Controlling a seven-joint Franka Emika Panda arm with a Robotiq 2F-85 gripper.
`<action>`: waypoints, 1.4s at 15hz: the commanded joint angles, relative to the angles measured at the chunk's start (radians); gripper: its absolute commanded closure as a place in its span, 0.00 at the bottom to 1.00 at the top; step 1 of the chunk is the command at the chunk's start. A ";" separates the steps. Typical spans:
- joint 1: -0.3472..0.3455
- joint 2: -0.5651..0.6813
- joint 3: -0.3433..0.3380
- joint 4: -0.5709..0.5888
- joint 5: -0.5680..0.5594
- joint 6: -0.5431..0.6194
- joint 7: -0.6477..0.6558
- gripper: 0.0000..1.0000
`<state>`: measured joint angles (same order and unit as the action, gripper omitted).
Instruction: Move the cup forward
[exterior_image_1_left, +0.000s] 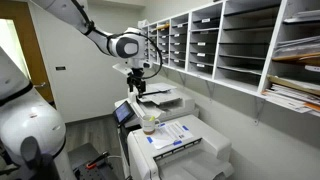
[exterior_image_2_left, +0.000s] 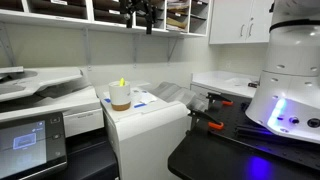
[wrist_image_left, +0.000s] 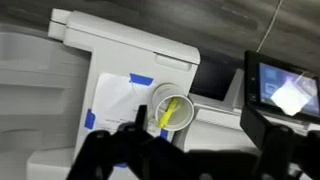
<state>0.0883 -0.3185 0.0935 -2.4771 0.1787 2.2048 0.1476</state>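
Since the jaws hold nothing, step in hand: the approach, by my judgement; neither the grasp nor the shift forward has begun.
copier touchscreen (exterior_image_2_left: 30, 135): far left, lit, tilted up as if for someone standing at it; the copier body sits just beside the printer.
cup (exterior_image_2_left: 120, 96): upright on the printer's flat top, at the side nearest the copier; pale above, tan below, with a yellow item standing in it whose kind I cannot tell. Its mouth faces up, so a descent from overhead suits it.
gripper (exterior_image_2_left: 140, 14): high over the printer, pointing down, well apart from the cup. In the wrist view its dark fingers are spread wide, with the cup's rim showing between them, so it is open and empty. It is probably held there to line up over the cup before coming down.
white printer (exterior_image_2_left: 150, 125): serves as the stand. A sheet marked with blue tape lies beside the cup, and the smooth plastic top looks slippery.
black tabletop (exterior_image_2_left: 230, 150): to the right, lower than the printer, carrying the robot base (exterior_image_2_left: 290, 80).
room: an office mail corner, with pigeonhole shelves (exterior_image_1_left: 230, 45) holding papers along the wall above, and pale walls.
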 joint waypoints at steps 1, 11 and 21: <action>-0.002 0.000 0.001 0.002 0.000 -0.002 0.000 0.00; -0.041 0.256 0.084 0.060 -0.085 0.305 0.411 0.00; 0.090 0.654 -0.042 0.312 -0.230 0.322 0.851 0.00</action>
<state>0.1358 0.2835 0.0778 -2.2349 -0.0932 2.5775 0.9731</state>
